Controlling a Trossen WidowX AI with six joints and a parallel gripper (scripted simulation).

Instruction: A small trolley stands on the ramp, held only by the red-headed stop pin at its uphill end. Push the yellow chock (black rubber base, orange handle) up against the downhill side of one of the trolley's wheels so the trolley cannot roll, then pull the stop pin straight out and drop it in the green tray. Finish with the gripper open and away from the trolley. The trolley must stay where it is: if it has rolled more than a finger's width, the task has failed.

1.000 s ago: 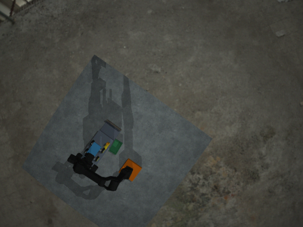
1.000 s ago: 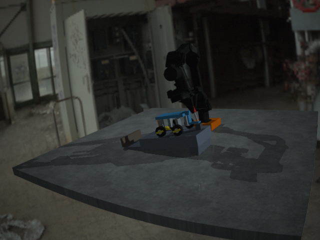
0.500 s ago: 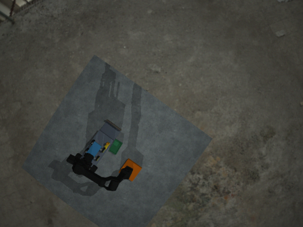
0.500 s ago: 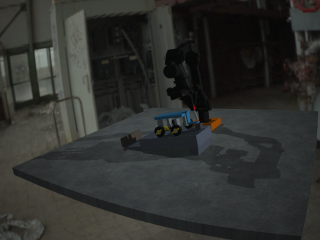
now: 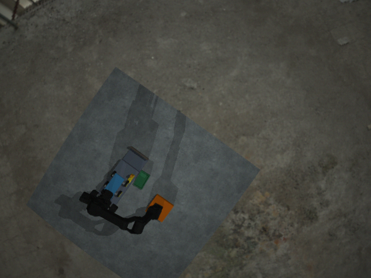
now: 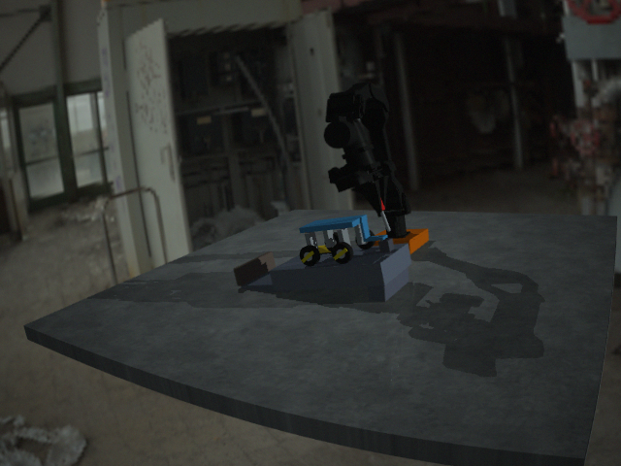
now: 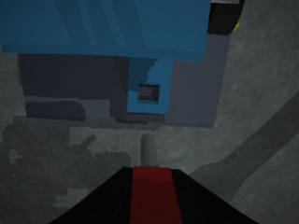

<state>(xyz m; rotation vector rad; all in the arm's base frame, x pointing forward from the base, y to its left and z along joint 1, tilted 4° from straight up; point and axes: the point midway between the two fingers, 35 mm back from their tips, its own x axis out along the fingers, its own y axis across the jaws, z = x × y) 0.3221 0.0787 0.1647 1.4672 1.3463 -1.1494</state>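
The blue-topped trolley [image 5: 114,183] [image 6: 333,223] [image 7: 106,7] stands on the grey ramp [image 5: 134,160] [image 6: 350,281]. Its wheels [image 6: 310,254] are black and yellow. My gripper [image 5: 104,194] [image 6: 380,200] [image 7: 149,178] is at the trolley's uphill end, shut on the red head of the stop pin [image 6: 382,205] [image 7: 156,208]. In the wrist view the pin's grey shaft [image 7: 149,149] ends short of the hole in the trolley's blue tab [image 7: 149,92]. The yellow chock [image 5: 129,179] lies beside a trolley wheel on the side facing the green tray [image 5: 141,180].
The arm's orange base [image 5: 163,208] [image 6: 418,238] sits near the ramp's high end. A brown bar [image 5: 138,153] [image 6: 254,268] lies across the ramp's low end. Everything stands on a grey slab [image 5: 195,167] [image 6: 301,350] above a rough floor.
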